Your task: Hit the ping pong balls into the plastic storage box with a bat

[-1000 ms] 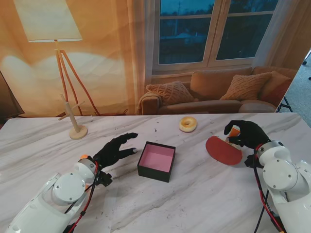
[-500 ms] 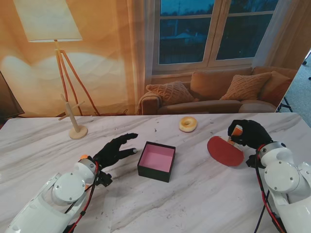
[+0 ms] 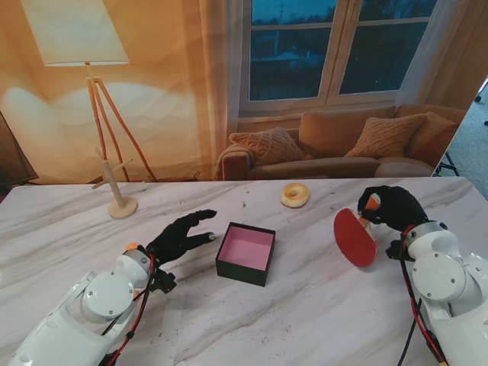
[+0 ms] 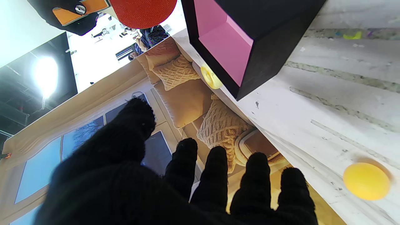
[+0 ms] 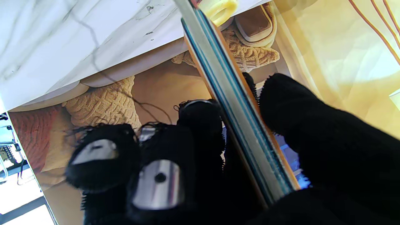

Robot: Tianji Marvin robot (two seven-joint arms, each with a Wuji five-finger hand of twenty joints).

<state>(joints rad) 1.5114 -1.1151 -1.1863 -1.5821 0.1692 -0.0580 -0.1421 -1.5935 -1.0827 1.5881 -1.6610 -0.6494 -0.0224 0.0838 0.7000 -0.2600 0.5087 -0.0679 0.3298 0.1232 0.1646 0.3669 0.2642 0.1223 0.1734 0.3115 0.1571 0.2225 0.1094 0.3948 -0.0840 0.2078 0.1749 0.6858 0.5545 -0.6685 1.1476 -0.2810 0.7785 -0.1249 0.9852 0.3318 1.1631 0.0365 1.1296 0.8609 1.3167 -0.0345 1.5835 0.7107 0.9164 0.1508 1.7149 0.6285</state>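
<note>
My right hand (image 3: 390, 207) is shut on the handle of a red bat (image 3: 355, 237), whose blade now stands nearly on edge over the table's right side. The right wrist view shows the bat's edge (image 5: 237, 103) clamped between my gloved fingers (image 5: 200, 122). A black storage box with a pink inside (image 3: 245, 252) sits at mid-table. My left hand (image 3: 181, 235) hovers open to its left, fingers spread. An orange ping pong ball (image 4: 366, 181) lies on the marble in the left wrist view, where the box (image 4: 250, 43) and the bat's blade (image 4: 142, 12) also appear.
A yellow ring-shaped doughnut toy (image 3: 295, 195) lies beyond the box toward the backdrop. A small wooden peg stand (image 3: 117, 191) rises at the far left. The marble table (image 3: 305, 320) ends at a printed living-room backdrop.
My right hand has drawn back to the right and rolled the bat from lying flat to almost on edge. The left hand and box have stayed put.
</note>
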